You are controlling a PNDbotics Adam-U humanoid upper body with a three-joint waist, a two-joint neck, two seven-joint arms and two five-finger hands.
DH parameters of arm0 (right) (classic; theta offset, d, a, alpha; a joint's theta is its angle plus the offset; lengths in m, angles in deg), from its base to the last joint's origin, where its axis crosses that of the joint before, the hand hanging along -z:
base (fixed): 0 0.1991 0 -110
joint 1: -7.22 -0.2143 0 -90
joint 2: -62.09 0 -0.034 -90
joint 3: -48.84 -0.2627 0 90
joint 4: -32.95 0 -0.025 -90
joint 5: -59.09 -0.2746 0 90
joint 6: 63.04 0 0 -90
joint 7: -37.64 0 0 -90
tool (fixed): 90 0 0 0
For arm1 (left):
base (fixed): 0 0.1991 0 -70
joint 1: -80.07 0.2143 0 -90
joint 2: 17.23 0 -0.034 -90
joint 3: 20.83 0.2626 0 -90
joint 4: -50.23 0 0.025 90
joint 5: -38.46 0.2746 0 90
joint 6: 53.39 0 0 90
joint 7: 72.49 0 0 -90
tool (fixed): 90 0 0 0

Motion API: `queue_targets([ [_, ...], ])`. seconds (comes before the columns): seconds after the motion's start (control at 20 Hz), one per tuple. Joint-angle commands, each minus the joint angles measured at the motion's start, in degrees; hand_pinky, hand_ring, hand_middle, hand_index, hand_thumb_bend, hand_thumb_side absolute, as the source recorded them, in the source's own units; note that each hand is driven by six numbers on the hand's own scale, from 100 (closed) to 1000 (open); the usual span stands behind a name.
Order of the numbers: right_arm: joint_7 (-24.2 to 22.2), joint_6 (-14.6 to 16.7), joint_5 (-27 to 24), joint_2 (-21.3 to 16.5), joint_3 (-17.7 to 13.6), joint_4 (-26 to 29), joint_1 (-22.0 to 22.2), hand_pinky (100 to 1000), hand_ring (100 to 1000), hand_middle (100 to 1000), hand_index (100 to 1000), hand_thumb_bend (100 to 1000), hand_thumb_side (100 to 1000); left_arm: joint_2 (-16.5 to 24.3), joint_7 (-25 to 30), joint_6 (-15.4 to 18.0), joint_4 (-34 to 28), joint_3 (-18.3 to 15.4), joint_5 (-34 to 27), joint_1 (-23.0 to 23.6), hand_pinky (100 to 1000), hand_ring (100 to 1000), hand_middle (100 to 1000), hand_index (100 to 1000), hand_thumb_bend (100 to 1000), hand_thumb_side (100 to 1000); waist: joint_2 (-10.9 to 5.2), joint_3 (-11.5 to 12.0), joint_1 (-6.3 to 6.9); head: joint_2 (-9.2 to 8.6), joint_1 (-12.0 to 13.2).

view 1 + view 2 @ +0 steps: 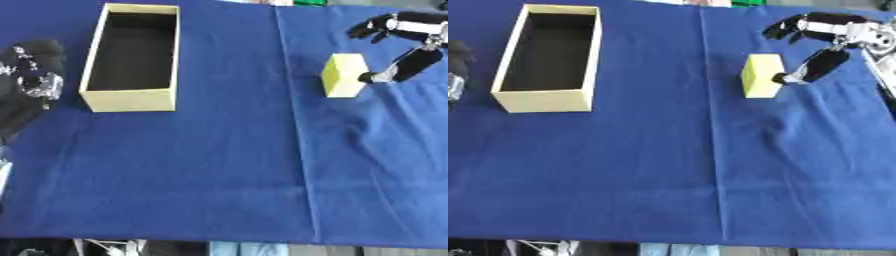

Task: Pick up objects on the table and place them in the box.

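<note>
A pale yellow block point(343, 75) stands on the blue cloth at the right. My right hand point(820, 47) reaches in from the upper right, open, its thumb tip touching the block's right side and its fingers spread above and apart from it. The long yellow box point(132, 98) with a dark inside lies at the upper left and holds nothing I can see. My left hand point(31, 70) rests at the left edge beside the box, fingers curled and holding nothing.
A blue cloth point(219, 165) covers the whole table, with a fold line running down just right of centre. The table's front edge runs along the bottom of the views.
</note>
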Motion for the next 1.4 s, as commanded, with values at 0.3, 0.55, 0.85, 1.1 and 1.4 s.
queue_targets([
  [0.3,-0.7,0.6,2.2,-0.2,-0.1,-1.4,-1.6,864,927,883,951,387,182,1.0,0.2,0.1,-0.6,0.0,-0.4,-0.7,576,802,737,798,100,248,-1.27,0.1,0.10,0.30,-0.3],
  [0.55,-1.0,0.5,4.5,0.8,0.0,-3.7,-2.3,866,929,880,950,389,185,0.9,0.2,0.1,-0.6,0.0,-0.5,-0.7,577,803,737,798,100,248,-1.27,0.2,0.21,0.31,-0.3],
  [0.85,-0.8,0.7,7.2,1.8,-0.4,-6.8,-2.6,866,929,876,948,390,185,0.9,0.3,0.1,-0.6,0.0,-0.5,-0.6,577,803,737,798,100,248,-1.30,0.3,0.32,0.33,-0.3],
  [1.1,-0.4,1.2,8.4,2.1,-0.5,-7.9,-2.6,864,918,862,937,379,184,0.9,0.3,0.1,-0.6,0.0,-0.5,-0.6,577,803,737,798,100,248,-1.32,0.3,0.37,0.36,-0.3],
  [1.4,0.2,1.5,9.3,2.4,-0.4,-8.1,-2.6,849,889,794,884,352,173,0.9,0.3,0.1,-0.6,0.0,-0.5,-0.6,578,803,737,798,100,248,-1.36,0.3,0.45,0.33,-0.4],
])
